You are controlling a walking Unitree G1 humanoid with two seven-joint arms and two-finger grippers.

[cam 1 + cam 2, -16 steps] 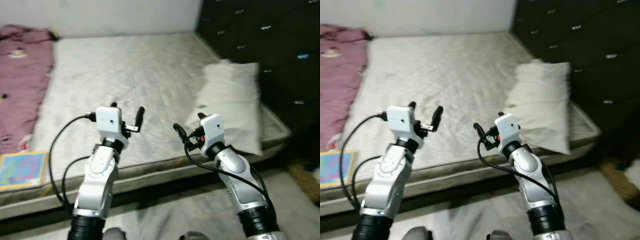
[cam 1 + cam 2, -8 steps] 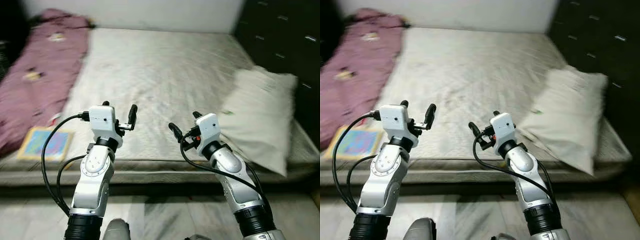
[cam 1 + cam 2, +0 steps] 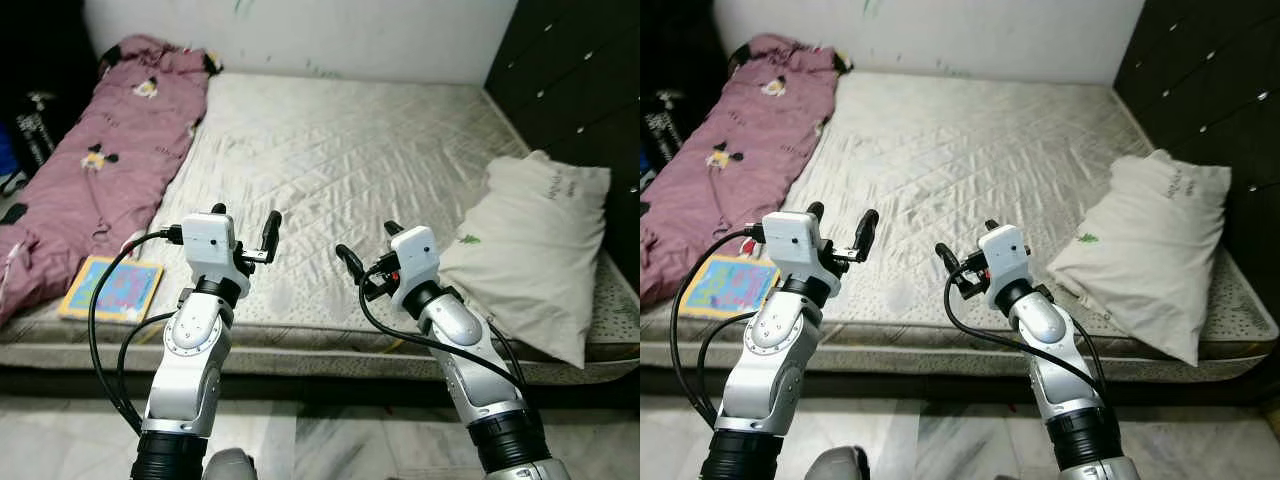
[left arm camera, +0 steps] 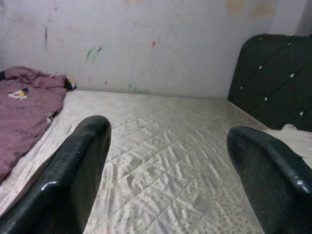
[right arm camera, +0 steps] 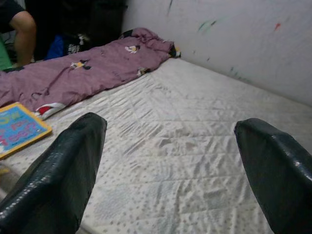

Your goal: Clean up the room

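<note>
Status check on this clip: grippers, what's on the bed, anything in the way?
Left gripper and right gripper open, empty, raised at the mattress edge. Pink blanket, book, pillow untouched. Nothing in the way.

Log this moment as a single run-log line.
stage: facing mattress | left gripper: open, empty, raised | right gripper: open, empty, raised | on mattress: pink blanket, book, pillow

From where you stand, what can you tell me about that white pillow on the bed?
The pillow is plump and off-white, in a soft cloth cover that looks slightly creased, with a small green mark on the side facing the robot and faint print near its top. It lies flat at the right side of the mattress, angled, its lower corner reaching the mattress's front edge. A dark padded wall stands just behind it. Nothing rests on it, and neither pincer touches it.
</note>
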